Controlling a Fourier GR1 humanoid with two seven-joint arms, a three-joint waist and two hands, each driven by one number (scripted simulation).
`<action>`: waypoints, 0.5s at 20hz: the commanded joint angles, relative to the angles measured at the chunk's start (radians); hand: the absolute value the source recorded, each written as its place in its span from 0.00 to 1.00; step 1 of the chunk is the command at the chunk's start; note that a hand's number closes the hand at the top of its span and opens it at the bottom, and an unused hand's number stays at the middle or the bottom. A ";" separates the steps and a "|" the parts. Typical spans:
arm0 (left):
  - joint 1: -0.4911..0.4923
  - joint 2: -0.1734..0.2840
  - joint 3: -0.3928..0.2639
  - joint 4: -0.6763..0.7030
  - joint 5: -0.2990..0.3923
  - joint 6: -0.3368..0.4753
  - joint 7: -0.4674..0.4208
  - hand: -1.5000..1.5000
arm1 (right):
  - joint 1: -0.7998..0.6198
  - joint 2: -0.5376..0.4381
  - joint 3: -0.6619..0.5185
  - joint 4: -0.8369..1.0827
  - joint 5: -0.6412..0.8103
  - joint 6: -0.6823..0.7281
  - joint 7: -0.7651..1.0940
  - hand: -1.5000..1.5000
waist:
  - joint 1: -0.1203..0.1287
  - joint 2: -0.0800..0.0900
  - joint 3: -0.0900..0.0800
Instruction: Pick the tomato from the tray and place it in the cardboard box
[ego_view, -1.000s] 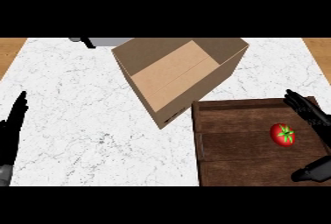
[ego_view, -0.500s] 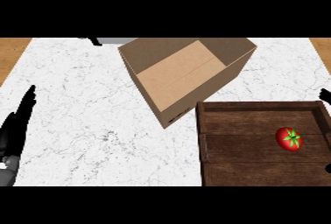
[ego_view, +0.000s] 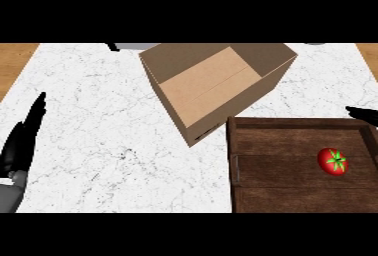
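White marble table (ego_view: 103, 125) is seen across the frame. A red tomato (ego_view: 333, 161) is found lying at the right side of the dark wooden tray (ego_view: 295, 192), lower right. An open cardboard box (ego_view: 214, 82) is set at upper centre, its corner just beside the tray's upper left corner. The left hand (ego_view: 22, 142) is noted at the left edge, fingers straight, holding nothing. Only a dark tip of the right hand (ego_view: 363, 113) is seen at the right edge; whether its fingers are apart or together cannot be told.
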 joint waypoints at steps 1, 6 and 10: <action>-0.002 -0.006 0.022 0.058 0.005 -0.033 -0.038 0.50 | -0.074 -0.010 0.092 0.015 0.132 0.067 -0.024 0.00 | -0.015 -0.004 -0.002; 0.042 -0.026 0.021 -0.005 -0.031 -0.006 -0.009 0.50 | -0.187 0.063 0.141 0.130 0.221 0.106 -0.019 0.00 | -0.012 -0.007 -0.001; -0.030 -0.038 0.064 0.038 -0.035 -0.045 0.034 0.50 | -0.211 0.106 0.126 0.112 0.274 0.105 0.036 0.00 | -0.032 -0.009 -0.002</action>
